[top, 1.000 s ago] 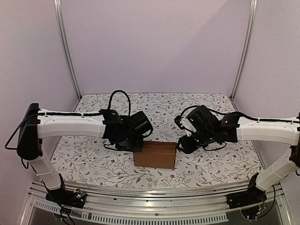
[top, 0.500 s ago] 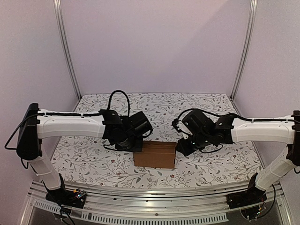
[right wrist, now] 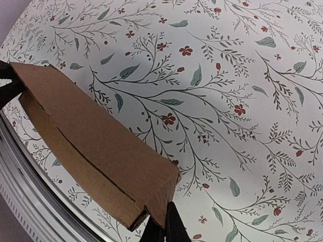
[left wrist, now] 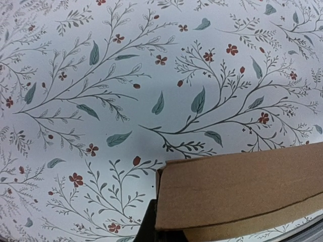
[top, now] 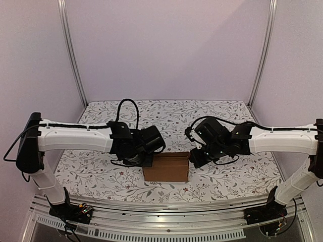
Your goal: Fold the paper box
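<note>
The paper box [top: 166, 169] is a small, slim brown cardboard box lying near the front middle of the table. My left gripper [top: 146, 160] is at its left end. In the left wrist view one dark finger [left wrist: 150, 224] shows outside the box's [left wrist: 242, 186] end wall, and the other finger is hidden behind the cardboard. My right gripper [top: 194, 160] is at the right end. There the right gripper [right wrist: 164, 224] is shut, with the top edge of the box's [right wrist: 96, 136] end wall pinched between its fingertips.
The table [top: 101, 171] has a white floral cover. A metal rail [top: 161, 209] runs along its near edge, close to the box in the right wrist view. Lilac walls and two aluminium posts [top: 73, 55] close in the back and sides.
My right gripper has moved left to the box's right end and closed there. The left arm has shifted slightly, and the box sits a touch further left.
</note>
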`<state>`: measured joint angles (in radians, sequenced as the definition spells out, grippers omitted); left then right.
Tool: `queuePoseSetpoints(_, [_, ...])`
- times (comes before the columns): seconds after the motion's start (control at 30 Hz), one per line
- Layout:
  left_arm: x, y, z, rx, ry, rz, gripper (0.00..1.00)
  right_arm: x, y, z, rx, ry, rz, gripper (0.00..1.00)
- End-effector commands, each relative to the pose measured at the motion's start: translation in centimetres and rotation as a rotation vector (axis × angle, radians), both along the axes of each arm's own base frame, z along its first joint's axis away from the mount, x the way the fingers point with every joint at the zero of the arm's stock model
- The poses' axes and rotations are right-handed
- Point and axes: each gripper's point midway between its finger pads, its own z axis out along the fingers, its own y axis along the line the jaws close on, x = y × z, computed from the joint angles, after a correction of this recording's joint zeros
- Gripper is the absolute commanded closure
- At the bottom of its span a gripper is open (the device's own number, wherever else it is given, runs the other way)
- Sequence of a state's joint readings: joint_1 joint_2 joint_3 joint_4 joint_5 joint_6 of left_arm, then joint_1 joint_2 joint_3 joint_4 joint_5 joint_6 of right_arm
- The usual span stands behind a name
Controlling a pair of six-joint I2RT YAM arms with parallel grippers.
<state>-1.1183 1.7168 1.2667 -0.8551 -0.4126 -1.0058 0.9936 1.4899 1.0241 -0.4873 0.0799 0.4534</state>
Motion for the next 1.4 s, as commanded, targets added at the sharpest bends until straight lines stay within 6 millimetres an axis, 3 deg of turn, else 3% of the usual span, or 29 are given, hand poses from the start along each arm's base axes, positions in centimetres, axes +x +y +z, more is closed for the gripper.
queuePoseSetpoints(0.0, [-3.7,3.3,-2.5,0.186,0.097,-0.012,1.00,-0.1,0.5,1.8,0.050,0.008,-0.042,1.00])
queuePoseSetpoints(0.3, [-4.3,3.8,-2.5,0.254,0.008,0.033,1.00,-1.2,-0.3,1.5,0.061,0.080,-0.086,1.00])
queuePoseSetpoints(0.73, [-5.0,2.7,-2.6,0.253,-0.058,0.032,1.00,-1.7,-0.5,4.2,0.149,0.091,-0.134,1.00])
queuePoseSetpoints(1.37, [-3.9,1.2,-2.4,0.316,-0.169,0.076,1.00,-3.4,-0.1,3.3,0.169,0.230,-0.153,1.00])
